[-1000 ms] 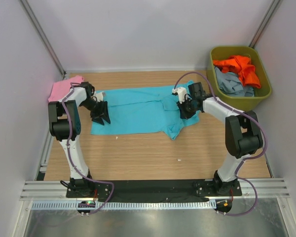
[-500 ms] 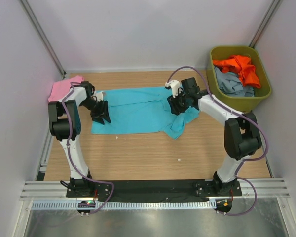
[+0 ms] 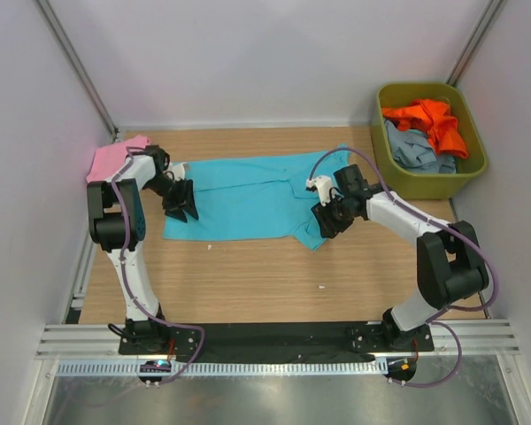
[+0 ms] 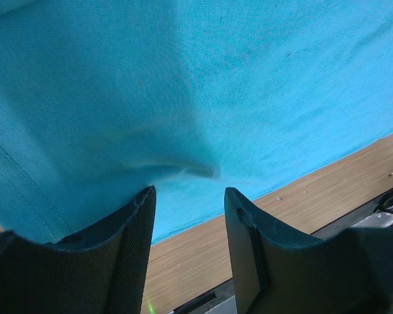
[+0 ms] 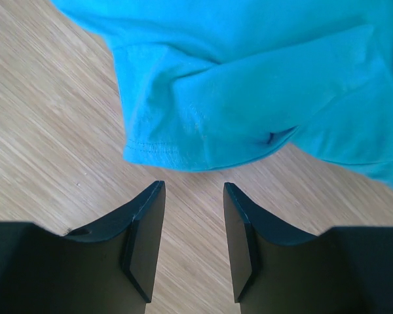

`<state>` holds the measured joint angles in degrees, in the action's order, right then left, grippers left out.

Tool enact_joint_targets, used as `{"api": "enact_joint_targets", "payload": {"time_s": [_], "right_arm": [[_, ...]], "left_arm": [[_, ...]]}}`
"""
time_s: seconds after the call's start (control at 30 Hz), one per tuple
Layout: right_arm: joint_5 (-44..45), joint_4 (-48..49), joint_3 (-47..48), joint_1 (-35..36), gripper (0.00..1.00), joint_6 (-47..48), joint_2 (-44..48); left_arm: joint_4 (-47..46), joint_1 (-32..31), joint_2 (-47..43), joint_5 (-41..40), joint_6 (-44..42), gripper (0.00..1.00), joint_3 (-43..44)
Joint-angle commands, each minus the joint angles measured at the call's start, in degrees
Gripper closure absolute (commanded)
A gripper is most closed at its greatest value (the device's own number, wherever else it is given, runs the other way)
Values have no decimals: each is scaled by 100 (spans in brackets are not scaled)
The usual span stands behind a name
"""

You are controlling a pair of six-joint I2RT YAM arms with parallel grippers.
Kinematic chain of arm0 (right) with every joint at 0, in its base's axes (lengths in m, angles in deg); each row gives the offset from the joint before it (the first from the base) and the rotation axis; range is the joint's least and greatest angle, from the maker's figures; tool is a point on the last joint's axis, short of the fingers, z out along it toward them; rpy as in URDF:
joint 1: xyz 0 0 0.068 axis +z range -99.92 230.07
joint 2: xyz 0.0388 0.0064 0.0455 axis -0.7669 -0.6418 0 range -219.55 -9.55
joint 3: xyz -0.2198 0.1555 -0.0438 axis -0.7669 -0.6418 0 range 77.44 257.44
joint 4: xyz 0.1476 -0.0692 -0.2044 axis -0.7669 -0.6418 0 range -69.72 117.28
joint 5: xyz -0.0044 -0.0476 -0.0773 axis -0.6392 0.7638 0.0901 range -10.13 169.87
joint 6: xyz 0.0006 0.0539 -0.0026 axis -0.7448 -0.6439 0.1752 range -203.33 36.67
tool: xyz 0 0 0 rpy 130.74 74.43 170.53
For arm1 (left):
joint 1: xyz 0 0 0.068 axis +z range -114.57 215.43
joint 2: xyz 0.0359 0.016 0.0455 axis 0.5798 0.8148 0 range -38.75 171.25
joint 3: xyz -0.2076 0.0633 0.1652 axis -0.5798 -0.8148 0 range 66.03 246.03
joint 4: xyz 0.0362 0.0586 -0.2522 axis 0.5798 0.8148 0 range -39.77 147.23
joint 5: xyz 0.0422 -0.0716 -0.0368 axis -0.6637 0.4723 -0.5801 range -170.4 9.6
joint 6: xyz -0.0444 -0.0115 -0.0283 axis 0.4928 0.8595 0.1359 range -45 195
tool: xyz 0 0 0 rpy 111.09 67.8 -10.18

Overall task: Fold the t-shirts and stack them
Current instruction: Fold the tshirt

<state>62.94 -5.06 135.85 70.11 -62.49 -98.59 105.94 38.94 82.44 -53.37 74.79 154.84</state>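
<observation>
Spread t-shirt lies between left t-shirt and right bin.

A: What stands in the far right corner?
B: An olive-green rounded plastic bin, set on the light wooden worktop, its right side near the white side wall.
A: Anything on the bare wood?
B: A tiny white speck toward the near edge, and another small pale fleck further left.
A: And along the near edge?
B: A black strip runs across it, with silver metal rails at either end and a white slotted duct just in front.
</observation>
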Motion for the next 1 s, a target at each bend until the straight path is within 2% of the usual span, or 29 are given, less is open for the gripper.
{"api": "enact_joint_targets", "payload": {"time_s": [0.0,0.57,0.63,0.87,0.97], "right_arm": [[31,271,-84,-8,53,43,-157],[181,773,-5,-70,55,60,-764],[164,764,3,-70,61,78,-782],[-65,729,82,-61,97,78,-800],[-170,738,380,-61,99,-53,-791]], "left_arm": [[-77,36,2,13,-14,52,136],[-86,36,10,31,-6,52,136],[-95,27,10,31,-6,52,136],[-95,36,45,22,-6,52,180],[-95,36,46,22,-6,52,180]]}}
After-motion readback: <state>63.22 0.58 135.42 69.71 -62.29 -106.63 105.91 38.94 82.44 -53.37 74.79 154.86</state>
